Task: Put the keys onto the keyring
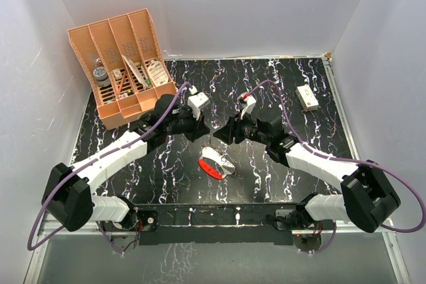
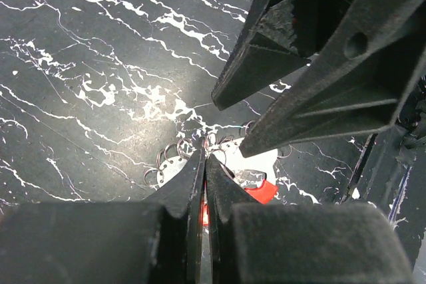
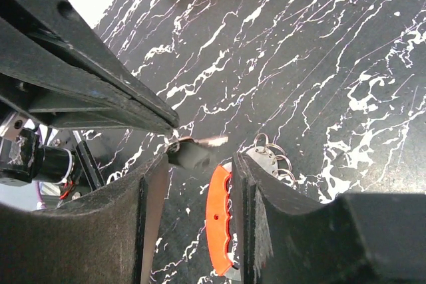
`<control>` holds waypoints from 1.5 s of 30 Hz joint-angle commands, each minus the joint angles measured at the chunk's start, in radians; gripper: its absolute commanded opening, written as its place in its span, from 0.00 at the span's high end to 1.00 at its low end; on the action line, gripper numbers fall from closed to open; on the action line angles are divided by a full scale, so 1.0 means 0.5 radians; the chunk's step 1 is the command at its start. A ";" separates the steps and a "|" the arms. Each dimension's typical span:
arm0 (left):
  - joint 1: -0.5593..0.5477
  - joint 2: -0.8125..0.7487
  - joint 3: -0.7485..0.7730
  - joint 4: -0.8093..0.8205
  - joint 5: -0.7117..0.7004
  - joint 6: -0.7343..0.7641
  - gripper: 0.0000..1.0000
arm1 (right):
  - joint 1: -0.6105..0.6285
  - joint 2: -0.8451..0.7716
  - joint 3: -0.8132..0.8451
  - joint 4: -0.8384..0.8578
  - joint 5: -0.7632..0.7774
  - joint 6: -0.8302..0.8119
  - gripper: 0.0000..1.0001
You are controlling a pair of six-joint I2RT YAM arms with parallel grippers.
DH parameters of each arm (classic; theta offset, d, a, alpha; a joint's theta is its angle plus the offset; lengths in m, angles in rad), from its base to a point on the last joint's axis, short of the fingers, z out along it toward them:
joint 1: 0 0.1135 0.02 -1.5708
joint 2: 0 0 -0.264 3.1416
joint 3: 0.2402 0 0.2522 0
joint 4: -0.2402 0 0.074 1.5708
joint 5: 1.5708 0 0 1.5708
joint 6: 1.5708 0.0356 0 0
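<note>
The keyring (image 1: 214, 163) lies flat on the black marbled table, a white oval loop with a red crescent (image 3: 219, 224) and a metal plate carrying several small wire rings (image 3: 269, 161). Just above it, both grippers meet tip to tip. My left gripper (image 1: 205, 131) is shut, and in the right wrist view its tips (image 3: 171, 124) pinch one of the keys (image 3: 194, 152), a small dark piece with a silvery blade. My right gripper (image 3: 198, 159) stands open, its fingers on either side of that key and not pressing it. The left wrist view shows the keyring (image 2: 263, 191) below the shut left gripper (image 2: 203, 154).
An orange divided organizer (image 1: 123, 64) with small items stands at the back left. A small white box with a red mark (image 1: 307, 97) lies at the back right. White walls close in the table on three sides.
</note>
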 commanded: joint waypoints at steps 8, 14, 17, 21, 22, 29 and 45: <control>-0.009 -0.133 -0.101 0.196 0.142 0.069 1.00 | -0.036 -0.070 -0.022 0.138 -0.034 0.018 0.60; -0.010 -0.209 -0.227 0.371 0.171 0.083 1.00 | -0.064 -0.127 -0.061 0.076 0.140 0.056 0.59; -0.009 -0.273 -0.331 0.536 0.208 0.036 1.00 | -0.090 -0.195 -0.090 0.022 0.268 0.081 0.57; -0.009 -0.351 -0.466 0.813 0.272 -0.081 1.00 | -0.120 -0.244 -0.103 -0.047 0.376 0.093 0.57; -0.009 -0.365 -0.486 0.869 0.290 -0.109 1.00 | -0.127 -0.255 -0.106 -0.054 0.381 0.089 0.56; -0.002 -0.374 -0.632 1.363 0.537 -0.344 1.00 | -0.157 -0.292 -0.128 -0.074 0.391 0.089 0.56; 0.004 -0.326 -0.750 1.768 0.737 -0.405 1.00 | -0.202 -0.374 -0.205 -0.078 0.373 0.090 0.55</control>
